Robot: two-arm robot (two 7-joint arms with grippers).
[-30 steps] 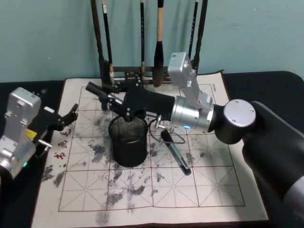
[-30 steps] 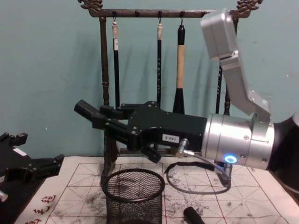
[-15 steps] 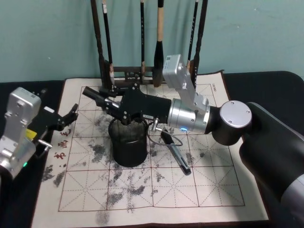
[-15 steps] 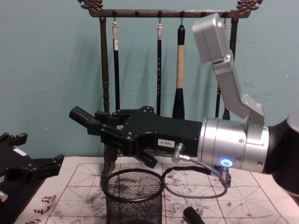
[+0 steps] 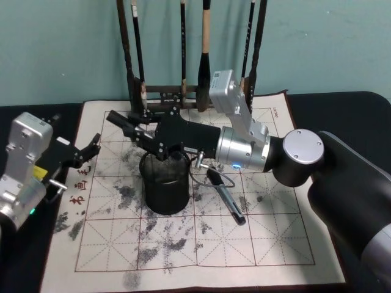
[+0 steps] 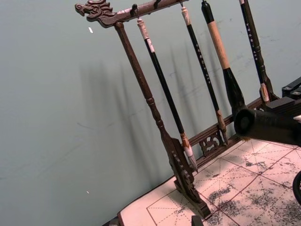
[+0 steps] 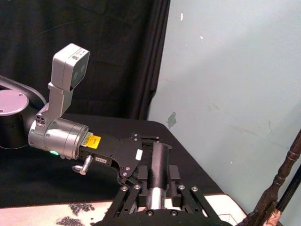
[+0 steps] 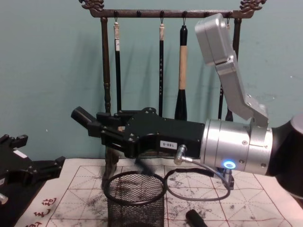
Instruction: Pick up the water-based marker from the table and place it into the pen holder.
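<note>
- Jaws of the left gripper stand apart and empty at the left edge of the ink-stained gridded paper mat.
- Round black wire-mesh pen holder stands on the mat.
- Right gripper hangs just above the holder, jaws clamped on the black cylindrical water-based marker, which slants down toward the holder.
- Dark wooden brush rack stands behind.

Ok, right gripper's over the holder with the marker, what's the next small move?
Probably open the right gripper so the marker drops in. It lies nearly level above the pen holder, its end past the rim; released now it may miss. The left gripper sits idle.
</note>
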